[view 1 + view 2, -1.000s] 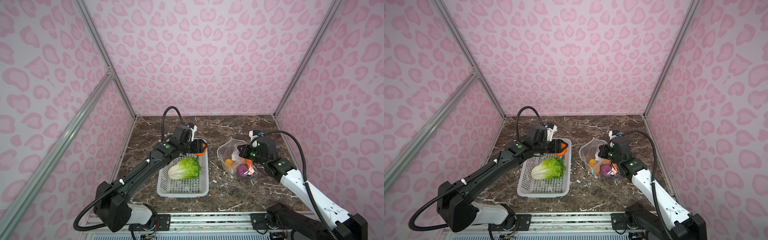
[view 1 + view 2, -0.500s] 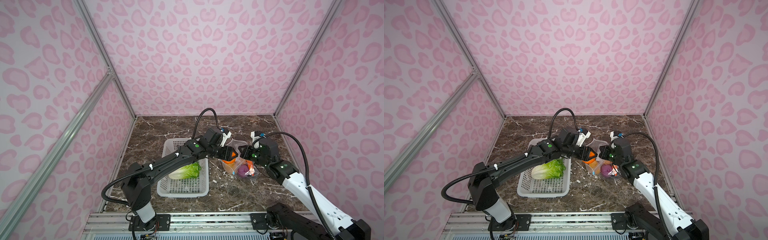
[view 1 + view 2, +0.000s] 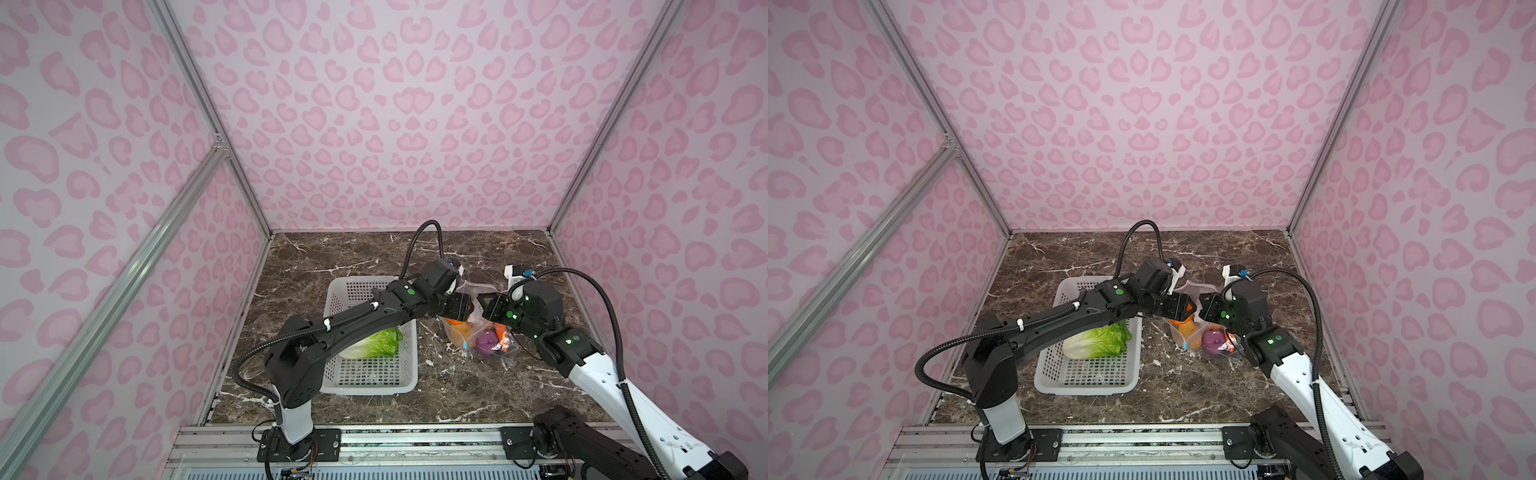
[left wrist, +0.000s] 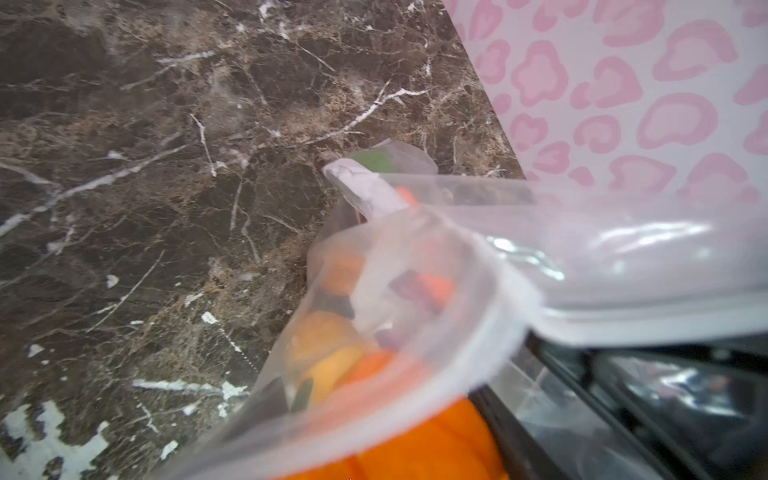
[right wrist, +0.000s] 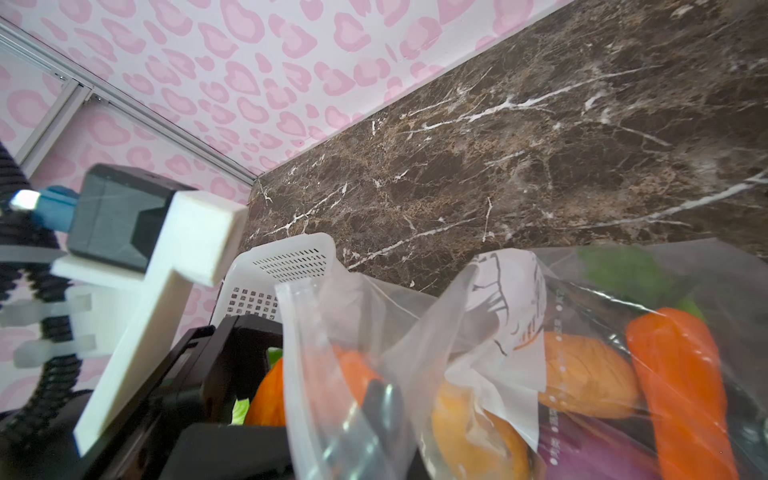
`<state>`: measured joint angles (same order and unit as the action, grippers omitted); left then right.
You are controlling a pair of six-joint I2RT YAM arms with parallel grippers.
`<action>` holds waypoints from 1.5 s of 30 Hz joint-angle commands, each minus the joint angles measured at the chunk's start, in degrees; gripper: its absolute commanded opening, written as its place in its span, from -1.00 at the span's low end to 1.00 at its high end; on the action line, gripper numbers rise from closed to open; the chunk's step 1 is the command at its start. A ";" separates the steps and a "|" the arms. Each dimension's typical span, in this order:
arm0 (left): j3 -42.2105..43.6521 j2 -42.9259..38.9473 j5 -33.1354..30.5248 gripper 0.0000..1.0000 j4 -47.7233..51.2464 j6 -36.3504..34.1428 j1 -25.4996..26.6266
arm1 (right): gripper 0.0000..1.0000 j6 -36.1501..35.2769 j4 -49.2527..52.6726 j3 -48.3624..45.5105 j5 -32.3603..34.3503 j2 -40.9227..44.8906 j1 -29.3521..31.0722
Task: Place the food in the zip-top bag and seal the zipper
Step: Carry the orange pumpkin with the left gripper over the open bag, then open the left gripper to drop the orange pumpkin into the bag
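**BAG LOADING: ORANGE PIECE AT THE BAG MOUTH**

Reference: clock directions are read on the top views, with 12 o'clock toward the back wall.

**Left gripper.** The left gripper reaches over the far end of the basket to the mouth of the zip-top bag. Its jaws stand apart and clamp an orange piece. In the left wrist view this piece sits at the mouth rim, partly behind the film.

**Right gripper.** The right gripper has its jaws closed. It pinches the bag's mouth edge at the 12 o'clock end and holds that edge raised off the marble tabletop.

**Bag location.** The bag lies at 3 o'clock of the basket, near it but apart. The mouth faces 12 o'clock and gapes. The zipper is unsealed. Its blue slider tab sits on the bag's 8 o'clock edge.

**Contents.**
- The purple onion is at the 6 o'clock end.
- The carrot has a green top.
- There is an orange round.
- There is a yellow-orange round.

**Basket.** The lettuce head lies in the middle of the basket, partly under the left arm.

**Markings.** The bag carries a whitish print patch with black line strokes. A column of small pale characters runs beside it. Neither can be read.
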<state>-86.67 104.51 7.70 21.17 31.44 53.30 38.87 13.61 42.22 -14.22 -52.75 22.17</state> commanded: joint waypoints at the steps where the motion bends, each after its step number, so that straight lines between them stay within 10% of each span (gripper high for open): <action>1: -0.58 1.42 -3.09 0.26 1.60 0.54 0.14 | -1.00 1.00 -2.65 -0.69 -1.13 -0.20 0.03; 29: -4.76 -1.65 1.33 0.99 7.05 -0.54 -0.08 | -1.00 0.61 -2.59 0.12 0.01 -1.74 0.79; 45: 7.47 -11.77 -3.49 0.96 9.12 -3.15 -5.82 | -1.00 -0.46 -1.73 0.07 1.21 -0.07 0.52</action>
<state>-81.19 92.86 5.52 28.80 28.47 47.92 39.16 13.08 42.70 -13.50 -52.97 22.72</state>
